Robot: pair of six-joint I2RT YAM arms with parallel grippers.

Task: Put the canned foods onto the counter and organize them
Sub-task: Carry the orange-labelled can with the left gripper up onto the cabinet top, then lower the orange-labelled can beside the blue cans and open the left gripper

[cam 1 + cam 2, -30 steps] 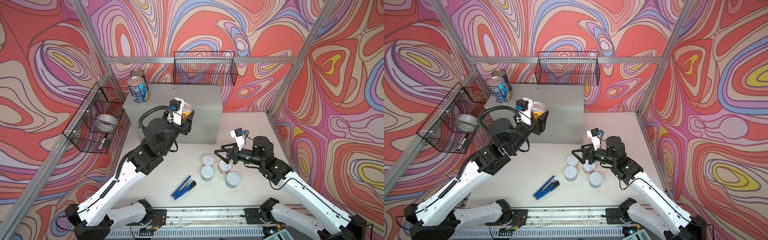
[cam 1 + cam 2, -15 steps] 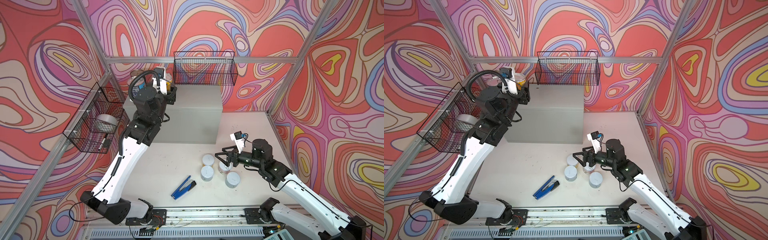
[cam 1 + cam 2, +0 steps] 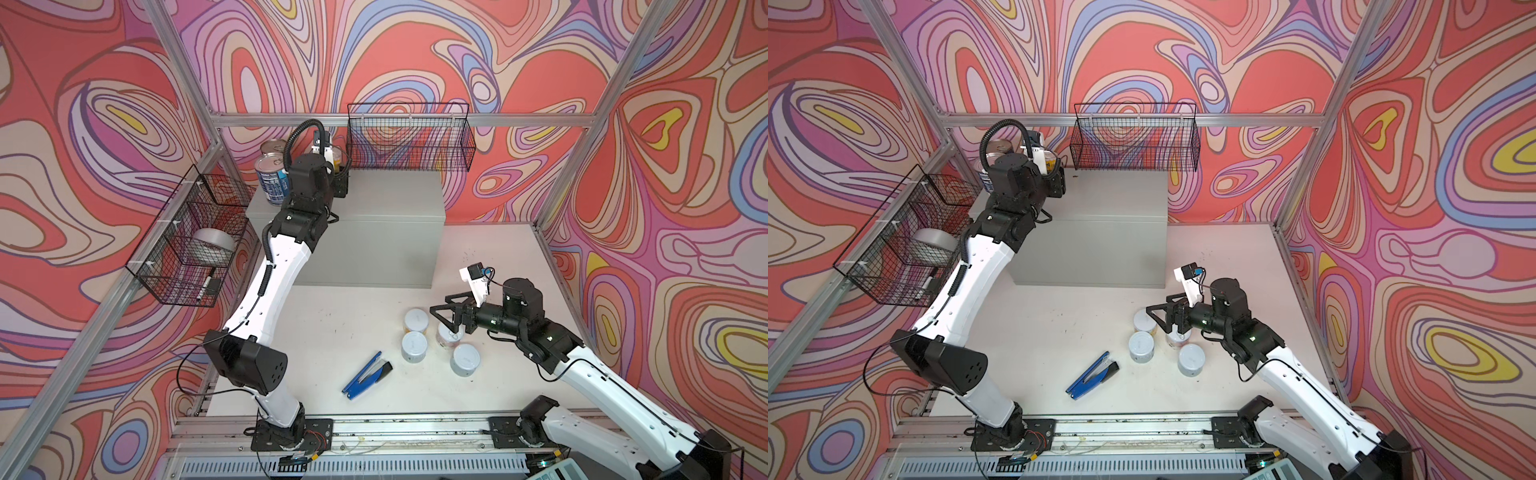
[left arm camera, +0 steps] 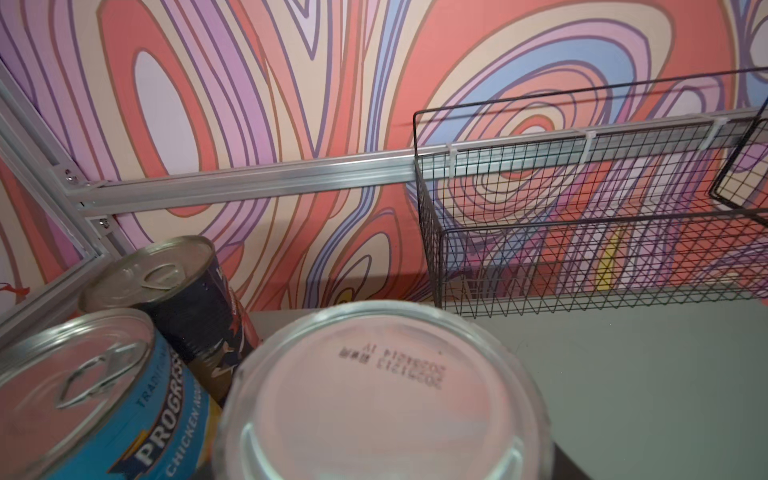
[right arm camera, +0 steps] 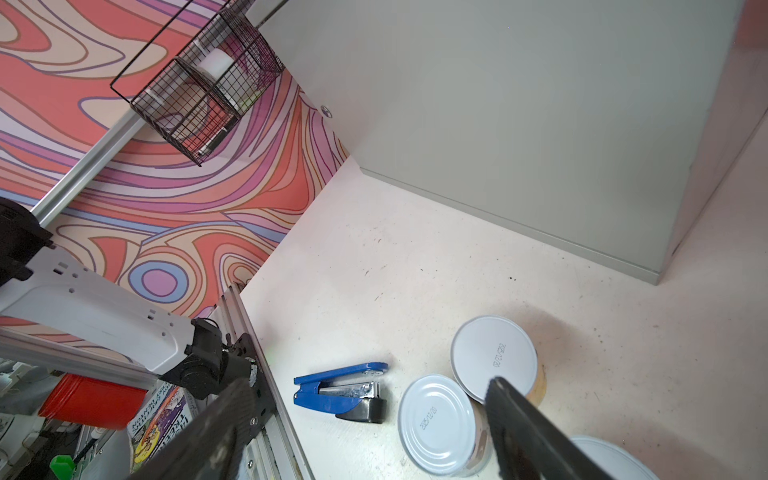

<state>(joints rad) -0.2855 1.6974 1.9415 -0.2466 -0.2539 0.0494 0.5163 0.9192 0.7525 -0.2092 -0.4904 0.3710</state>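
My left gripper [image 3: 338, 168] is shut on the small yellow-orange can [image 3: 337, 157], over the back left of the grey counter [image 3: 374, 208]. In the left wrist view the can's pale lid [image 4: 374, 395] fills the foreground and hides the jaws. I cannot tell whether it touches the counter top [image 4: 623, 374]. Two blue-labelled cans [image 3: 270, 178] [image 4: 95, 395] stand just beside it. Several short white-lidded cans [image 3: 416, 321] [image 3: 1141, 345] [image 5: 436, 419] stand on the table. My right gripper [image 3: 446, 313] [image 5: 365, 382] hangs open well above them with nothing between its fingers [image 5: 523, 432].
A blue stapler [image 3: 368, 374] [image 5: 340, 390] lies on the table left of the white-lidded cans. A black wire basket [image 3: 409, 137] [image 4: 582, 232] hangs on the back wall over the counter. Another basket [image 3: 187, 245] on the left wall holds a silver tape roll [image 3: 214, 243].
My left arm has carried the yellow-orange can from the counter's front edge back to its back left, beside the blue cans. The right gripper has barely moved.
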